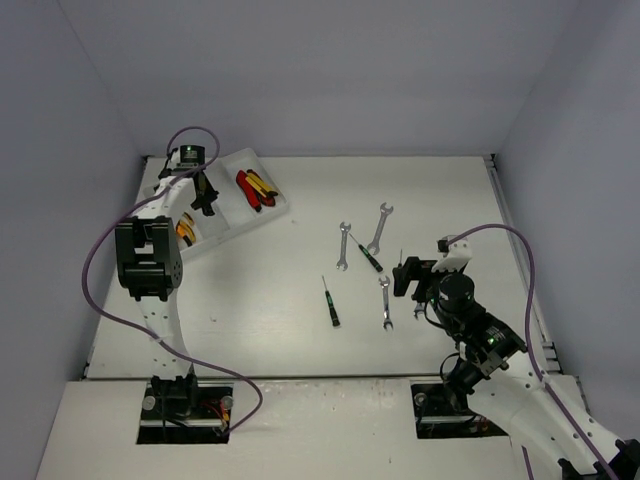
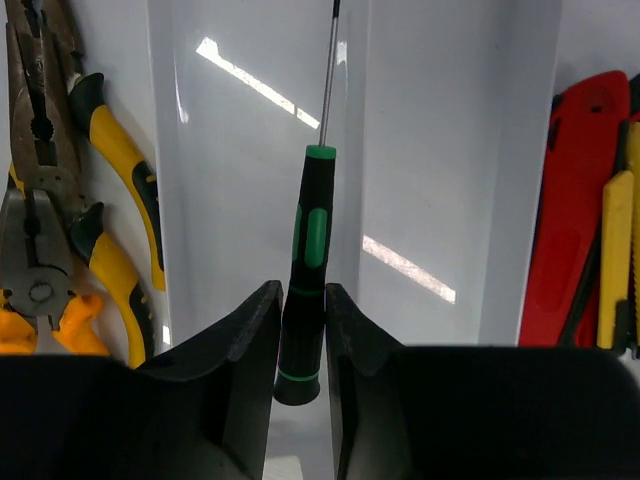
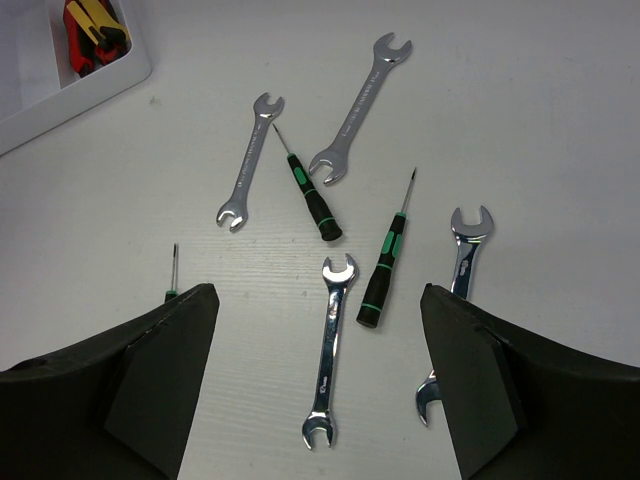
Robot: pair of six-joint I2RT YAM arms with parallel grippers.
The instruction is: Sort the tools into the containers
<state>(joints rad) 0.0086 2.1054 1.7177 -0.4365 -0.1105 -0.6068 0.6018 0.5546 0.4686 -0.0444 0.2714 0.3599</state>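
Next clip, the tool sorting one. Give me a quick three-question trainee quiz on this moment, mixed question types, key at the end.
1. True or false: the right gripper holds a wrench.
2. How many wrenches lie on the table?
3. Look between the jaws of the left gripper. What is there?
A. pliers
B. screwdriver
C. knife

Key
1. False: its jaws are wide apart with nothing between them.
2. Four.
3. B.
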